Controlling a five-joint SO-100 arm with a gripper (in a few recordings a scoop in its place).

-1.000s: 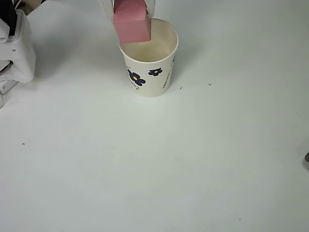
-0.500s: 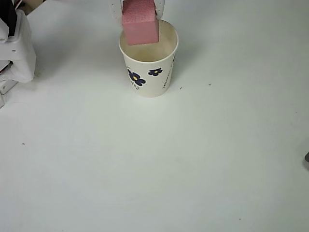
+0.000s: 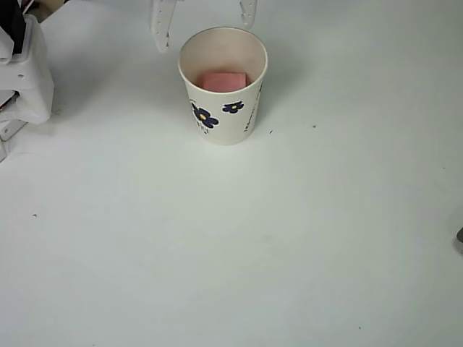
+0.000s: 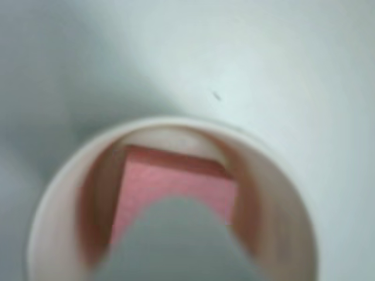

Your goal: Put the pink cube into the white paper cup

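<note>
A: Start at the left of the overhead view; what sits there?

B: A white arm base (image 3: pixel 25 72) at the left edge, same place as a second ago; nothing about it has shifted.

A: And moving right?

B: The gripper (image 3: pixel 204 20) at the top edge, above and behind the cup (image 3: pixel 224 119); its two white fingers (image 3: pixel 161 25) stand wide apart, one left of the rim, the other near the rim's far right; nothing is between them.

A: That differs from before?

B: Yes; a second ago the fingers were clamped on the cube, which hung over the cup's left rim; half a second ago it was centred over the mouth, still held; now the jaws have spread and the cube (image 3: pixel 223 81) lies inside the cup, low against the near wall.

A: Has the cup moved?

B: No; it stands upright on the table (image 3: pixel 289 238) in the same spot, blue flowers facing the camera.

A: The wrist view?

B: Blurred; it looks straight down into the cup (image 4: pixel 53 199); the cube (image 4: pixel 176 184) lies flat on the bottom; a grey out-of-focus finger (image 4: pixel 176 246) covers its lower part.

A: Further right?

B: Bare table; a dark object (image 3: pixel 460 235) just clips the right edge, too little to identify.
</note>
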